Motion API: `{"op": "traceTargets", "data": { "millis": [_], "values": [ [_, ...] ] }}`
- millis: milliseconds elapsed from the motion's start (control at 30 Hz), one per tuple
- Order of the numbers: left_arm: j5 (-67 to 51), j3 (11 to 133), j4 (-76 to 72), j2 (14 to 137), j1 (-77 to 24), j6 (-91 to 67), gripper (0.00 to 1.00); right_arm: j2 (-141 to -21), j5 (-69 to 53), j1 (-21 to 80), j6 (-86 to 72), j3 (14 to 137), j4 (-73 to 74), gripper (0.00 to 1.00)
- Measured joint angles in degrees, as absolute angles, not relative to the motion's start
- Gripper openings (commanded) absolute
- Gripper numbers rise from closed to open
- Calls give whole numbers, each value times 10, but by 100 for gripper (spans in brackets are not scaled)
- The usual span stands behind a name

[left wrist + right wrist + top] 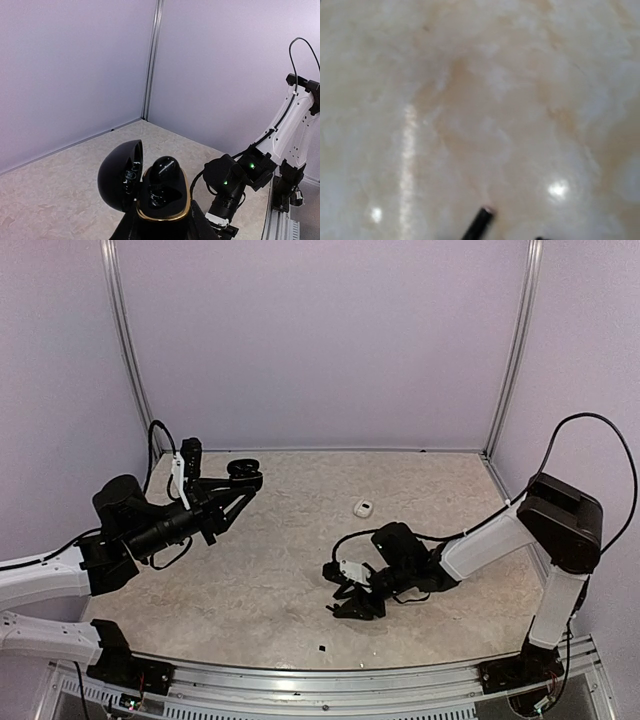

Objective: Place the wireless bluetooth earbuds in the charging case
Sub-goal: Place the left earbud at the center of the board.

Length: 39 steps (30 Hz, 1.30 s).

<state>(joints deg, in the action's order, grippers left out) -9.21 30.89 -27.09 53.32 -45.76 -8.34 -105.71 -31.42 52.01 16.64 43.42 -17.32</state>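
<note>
My left gripper (162, 231) is shut on the black charging case (161, 200) with a gold rim and holds it raised over the table's left side (243, 474). Its lid (120, 175) stands open to the left. One glossy black earbud (165, 170) sits in the far slot; the near slot (159, 196) looks empty. My right gripper (347, 602) is low on the table near the front middle, its fingers apart. In the right wrist view only blurred fingertips (481, 222) show over bare tabletop, with no earbud between them. A small white bud-like piece (363, 507) lies behind the right gripper.
A tiny black piece (322, 649) and a white speck (372, 648) lie near the front edge. Purple walls with metal posts (128, 350) close in the marbled table (300, 540). The right arm (235, 180) shows in the left wrist view.
</note>
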Motion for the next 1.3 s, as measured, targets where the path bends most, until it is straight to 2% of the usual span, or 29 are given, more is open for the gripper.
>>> {"op": "traceTargets", "data": {
  "millis": [567, 900, 1067, 1300],
  "values": [
    [-92, 309, -283, 536, -458, -73, 4, -1033, -147, 521, 128, 448, -140, 45],
    [-92, 309, -282, 534, -458, -72, 5, -1075, -156, 521, 124, 521, -105, 41],
    [-92, 309, -282, 526, -457, -72, 5, -1064, -147, 521, 119, 559, -18, 41],
    [-92, 309, -277, 520, -457, -72, 5, -1063, -128, 538, 81, 730, 174, 39]
  ]
}}
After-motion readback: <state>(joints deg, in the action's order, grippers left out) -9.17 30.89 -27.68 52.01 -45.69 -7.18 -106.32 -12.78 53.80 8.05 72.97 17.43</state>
